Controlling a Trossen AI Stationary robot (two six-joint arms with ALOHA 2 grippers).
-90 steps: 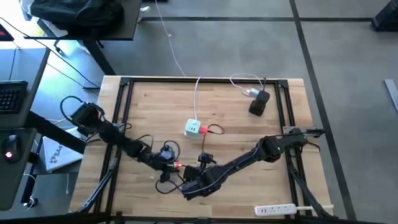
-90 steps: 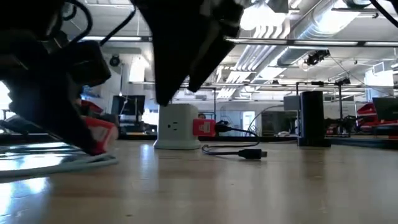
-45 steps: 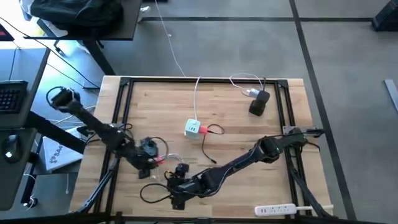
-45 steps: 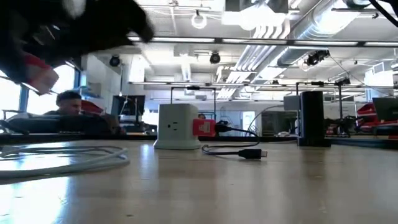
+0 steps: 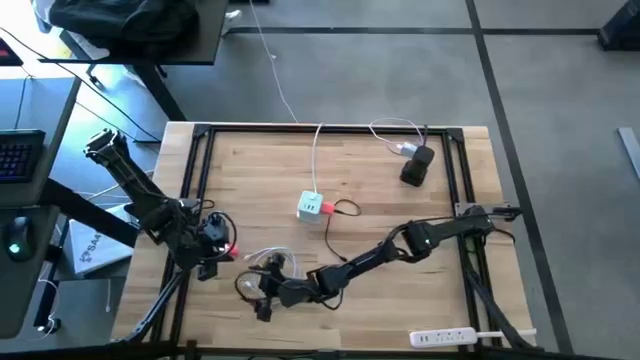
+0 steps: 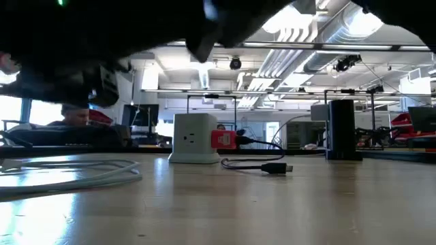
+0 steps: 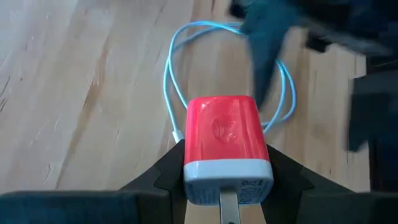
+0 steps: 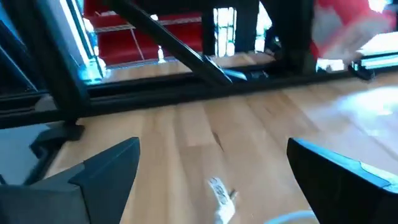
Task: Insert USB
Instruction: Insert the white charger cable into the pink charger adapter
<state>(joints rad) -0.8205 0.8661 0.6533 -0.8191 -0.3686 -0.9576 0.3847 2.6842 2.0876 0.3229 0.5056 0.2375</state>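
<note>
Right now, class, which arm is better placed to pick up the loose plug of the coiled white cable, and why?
Probably the right. The right gripper is open and hovers just above the plug of the white cable. The left gripper is shut on the red adapter.

Charger cube (image 5: 311, 206) mid-table; USB (image 5: 326, 208) plugged into its right side. Coiled cable (image 5: 262, 262) near front-left. Power strip (image 5: 446, 338) front-right edge. Black outlet block back-right.

Wooden table (image 5: 250, 165), charger cube (image 5: 311, 206), black outlet block
</note>
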